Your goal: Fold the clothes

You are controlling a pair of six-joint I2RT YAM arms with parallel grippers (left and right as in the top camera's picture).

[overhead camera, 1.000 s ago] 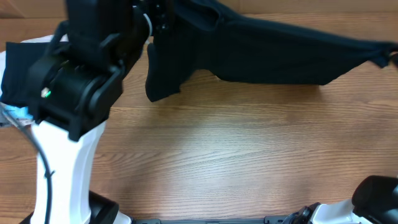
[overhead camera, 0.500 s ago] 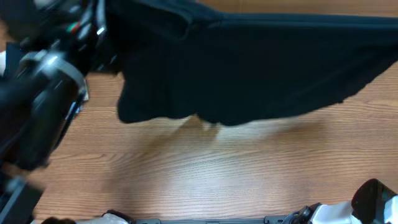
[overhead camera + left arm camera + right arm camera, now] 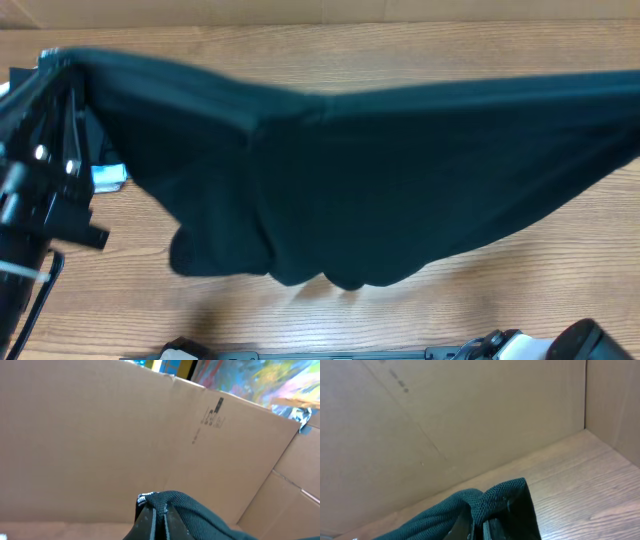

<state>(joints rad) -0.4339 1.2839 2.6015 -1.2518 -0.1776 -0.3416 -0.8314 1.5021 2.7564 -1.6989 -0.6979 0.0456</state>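
- Shirt (image 3: pixel 380 170): black, held up by two points and stretched across nearly the whole overhead view, from the left arm (image 3: pixel 40 200) to the right edge of the frame.
- Its top edge runs taut. The body sags below it in loose folds, lowest near the centre.
- Bench (image 3: pixel 480 300): wood grain shows in front of and behind the shirt. Whether the hanging edge touches it cannot be told.
- Left jaws: pressed together on a bunched fold of the shirt (image 3: pixel 175 505), seen in the left wrist view against a cardboard wall (image 3: pixel 100 435).
- Right jaws: pinching a gathered fold of the shirt (image 3: pixel 490 500), above the bench (image 3: pixel 580 480) near a corner of the cardboard (image 3: pixel 395 435).
- A small white-and-blue object (image 3: pixel 108 176) shows just beside the shirt's left part; what it is cannot be told.
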